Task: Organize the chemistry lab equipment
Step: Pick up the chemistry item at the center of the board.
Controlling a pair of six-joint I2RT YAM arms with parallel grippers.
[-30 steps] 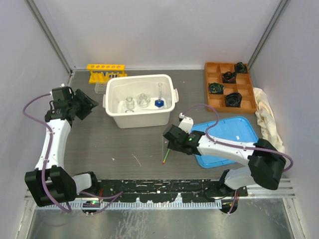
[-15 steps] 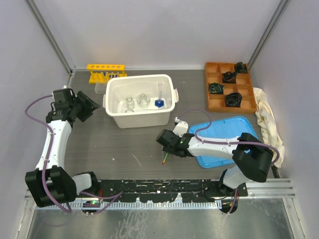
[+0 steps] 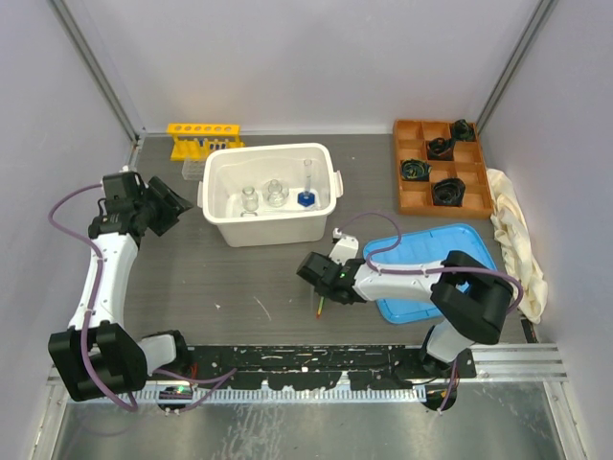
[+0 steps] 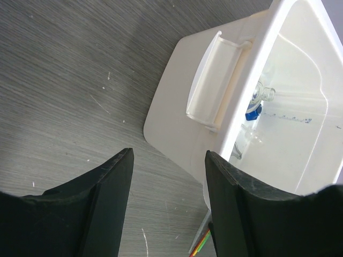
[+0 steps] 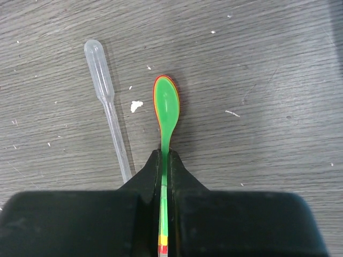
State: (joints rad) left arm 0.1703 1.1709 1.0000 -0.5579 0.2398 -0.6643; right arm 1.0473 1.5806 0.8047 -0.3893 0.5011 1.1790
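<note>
My right gripper (image 5: 165, 159) is clamped on the handle of the green spatula (image 5: 166, 104), jaws pressed tight against it from both sides, the spoon end pointing away from the fingers. All this is low over the counter (image 3: 220, 278) in front of the white bin (image 3: 268, 232), toward its right corner. A clear pipette (image 5: 110, 112) lies just beside the spatula without touching it (whether the spatula has left the surface I cannot tell). My left gripper (image 4: 169, 156) hangs open just left of the bin, holding nothing, jaws aimed at the bin's left handle. Inside the bin stand two small clear glass flasks (image 3: 251, 199) and the blue-based cylinder (image 3: 306, 195). Behind the bin's left corner are the yellow rack (image 3: 203, 134) and, nearer the bin, the clear plastic rack (image 3: 194, 170). A blue tray (image 3: 460, 240) lies off the bin's right front.
</note>
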